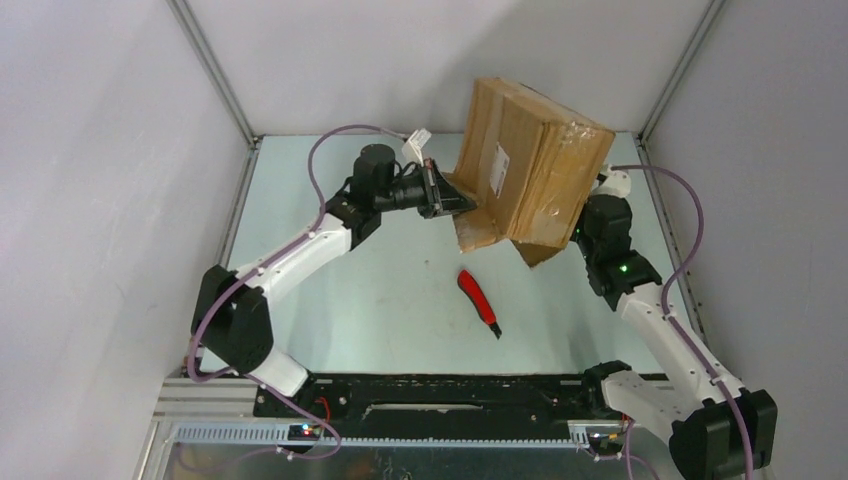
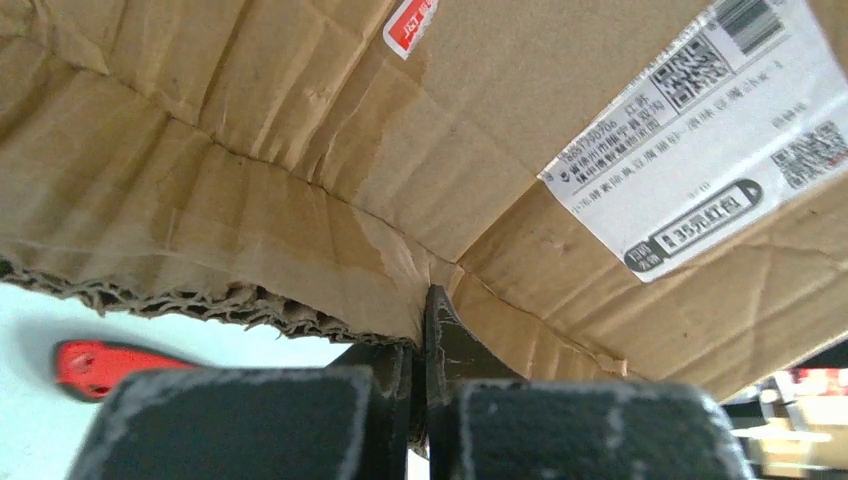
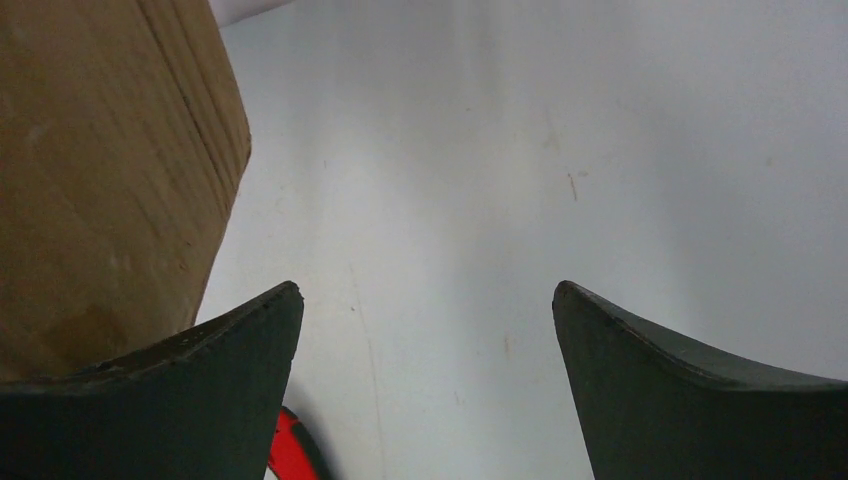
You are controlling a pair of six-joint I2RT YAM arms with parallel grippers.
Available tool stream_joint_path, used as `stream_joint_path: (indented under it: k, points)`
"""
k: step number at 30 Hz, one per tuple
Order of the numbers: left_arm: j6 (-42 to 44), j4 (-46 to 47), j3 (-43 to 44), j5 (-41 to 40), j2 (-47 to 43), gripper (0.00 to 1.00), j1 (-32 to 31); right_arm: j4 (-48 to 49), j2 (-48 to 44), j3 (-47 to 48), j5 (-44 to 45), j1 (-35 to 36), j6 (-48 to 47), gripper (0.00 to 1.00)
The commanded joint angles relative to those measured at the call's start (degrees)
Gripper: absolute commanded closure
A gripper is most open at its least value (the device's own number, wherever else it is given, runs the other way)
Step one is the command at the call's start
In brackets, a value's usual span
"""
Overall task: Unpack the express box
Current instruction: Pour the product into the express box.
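Observation:
The express box [image 1: 535, 165], brown cardboard with a white label [image 1: 498, 168], is raised and tilted over the far middle of the table, flaps [image 1: 475, 232] hanging at its low end. My left gripper [image 1: 455, 200] is shut on the ragged edge of a flap; in the left wrist view the closed fingertips [image 2: 440, 320] pinch the cardboard just under the box [image 2: 300, 150] and its label [image 2: 700, 150]. My right gripper [image 3: 428, 300] is open with nothing between its fingers, the box [image 3: 100, 180] just to its left. From above its fingers are hidden behind the box; only the right arm's wrist [image 1: 603, 235] shows.
A red-handled utility knife [image 1: 478, 302] lies on the pale table [image 1: 380, 290] in front of the box, also seen as a red knife handle [image 2: 95, 365] and a red knife tip [image 3: 290, 455]. White walls with metal posts [image 1: 215, 70] close in the back and sides.

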Motion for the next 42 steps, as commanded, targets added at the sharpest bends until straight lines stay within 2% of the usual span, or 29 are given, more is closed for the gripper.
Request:
stream_joint_path:
  k: [1, 2, 5, 13, 17, 23, 26, 29, 31, 37, 42]
  points:
    - [22.23, -10.77, 0.09, 0.72, -3.46, 1.0, -5.61, 12.12, -1.84, 5.17, -0.93, 5.32, -7.07, 0.01]
    - [24.83, -11.89, -0.26, -2.07, -3.88, 1.0, -5.98, 12.47, -0.97, 5.62, -1.64, 5.21, -7.6, 0.01]
    - [25.75, -9.89, -1.79, -3.36, -3.11, 1.0, -6.28, 11.87, -0.94, 6.78, -1.69, 6.87, -9.49, 0.02]
    - [30.7, -0.51, -10.04, -19.25, -9.27, 1.0, -7.02, 14.56, -4.41, 5.27, 0.21, 11.15, -14.72, 0.0]
    - [28.65, -0.09, -9.31, -18.89, -9.74, 1.0, -6.77, 12.41, -4.63, 5.49, -0.87, 10.46, -13.67, 0.01]
    - [18.43, 1.09, -4.77, -15.68, -7.86, 1.0, -6.28, 10.22, -3.17, 6.72, -1.14, 9.84, -12.54, 0.0]
    - [15.64, -6.27, -0.49, -19.14, -7.43, 1.0, -5.7, 8.08, -2.64, 7.82, -1.62, 9.37, -11.1, 0.0]
    - [18.22, -15.94, 2.42, -26.25, -9.46, 1.0, -4.96, 4.52, -2.16, 9.42, -2.04, 9.14, -9.87, 0.01]
    - [20.9, -18.36, 2.44, -30.89, -12.7, 1.0, -4.7, 2.87, -2.2, 10.19, -2.25, 9.18, -8.86, 0.0]
    - [23.12, -25.61, 5.1, -37.56, -21.16, 1.0, -0.51, -1.78, -1.84, 11.99, -3.79, 7.71, -5.32, 0.01]
    - [28.13, -32.97, 10.75, -44.58, -25.2, 1.0, 2.75, -3.89, -1.67, 11.73, -5.92, 4.97, -3.89, 0.01]
